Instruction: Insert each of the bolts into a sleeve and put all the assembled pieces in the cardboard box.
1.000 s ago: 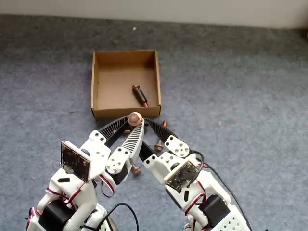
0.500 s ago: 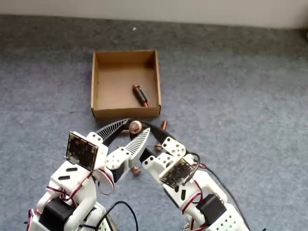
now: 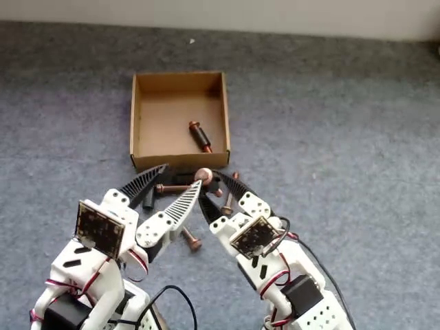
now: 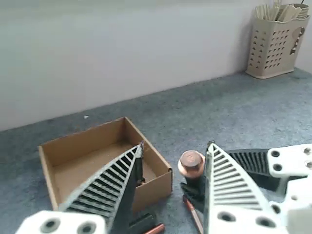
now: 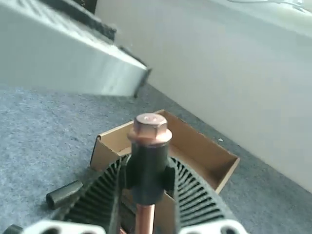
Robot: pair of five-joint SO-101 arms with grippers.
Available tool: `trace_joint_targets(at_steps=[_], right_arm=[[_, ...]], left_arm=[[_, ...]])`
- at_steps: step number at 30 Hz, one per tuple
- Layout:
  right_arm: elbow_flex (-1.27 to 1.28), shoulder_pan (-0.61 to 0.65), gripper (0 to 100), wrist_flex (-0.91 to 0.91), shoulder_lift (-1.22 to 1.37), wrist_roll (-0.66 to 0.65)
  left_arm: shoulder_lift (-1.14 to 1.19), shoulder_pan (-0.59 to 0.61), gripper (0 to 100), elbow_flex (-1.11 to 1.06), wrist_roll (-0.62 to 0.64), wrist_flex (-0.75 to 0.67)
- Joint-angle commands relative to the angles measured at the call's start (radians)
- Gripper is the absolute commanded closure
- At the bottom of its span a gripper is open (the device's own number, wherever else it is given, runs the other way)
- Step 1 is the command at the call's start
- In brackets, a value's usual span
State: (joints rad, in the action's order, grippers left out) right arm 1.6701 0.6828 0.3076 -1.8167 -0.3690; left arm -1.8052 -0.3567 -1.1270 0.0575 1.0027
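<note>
The right jaws grip a sleeve [image 5: 146, 171] with a bolt [image 5: 150, 130] through it, upright and head up, at the box's [image 3: 179, 161] 6 o'clock. The left jaws gape empty at its 6 o'clock.

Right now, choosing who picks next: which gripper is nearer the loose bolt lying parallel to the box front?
Left. The left gripper, open, flanks the bolt as seen from above; the right gripper, shut on a sleeved bolt, sits beside its end.

An open cardboard box [image 3: 144, 124] holds one sleeved bolt [image 3: 201, 136]. Just outside its front wall, a copper bolt [image 5: 150, 129] stands upright in a black sleeve [image 5: 146, 170].
</note>
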Motion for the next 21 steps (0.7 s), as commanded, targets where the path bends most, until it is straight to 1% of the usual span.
trace_joint_targets(at_steps=[1, 3, 7, 11, 13, 18, 21], right_arm=[[0.065, -0.028, 99.5, -0.031, -0.018, 0.037], [0.065, -0.028, 99.5, -0.031, -0.018, 0.064], [0.065, -0.033, 99.5, -0.031, -0.016, 0.071], [0.065, -0.033, 99.5, -0.024, -0.007, 0.071], [0.064, -0.033, 99.5, -0.004, -0.007, 0.072], [0.058, -0.027, 99.5, 0.074, -0.007, 0.072], [0.053, -0.027, 99.5, 0.113, -0.007, 0.072]], left_arm=[[0.001, 0.088, 81, 0.05, -0.146, 0.017], [0.001, 0.147, 88, 0.03, -0.204, 0.017], [0.001, 0.298, 99, -0.071, -0.285, 0.034], [0.001, 0.489, 99, -0.216, -0.29, 0.029], [0.001, 0.558, 99, -0.275, -0.288, -0.006], [0.001, 0.641, 99, -0.432, -0.292, -0.071], [0.001, 0.665, 99, -0.518, -0.292, -0.1]])
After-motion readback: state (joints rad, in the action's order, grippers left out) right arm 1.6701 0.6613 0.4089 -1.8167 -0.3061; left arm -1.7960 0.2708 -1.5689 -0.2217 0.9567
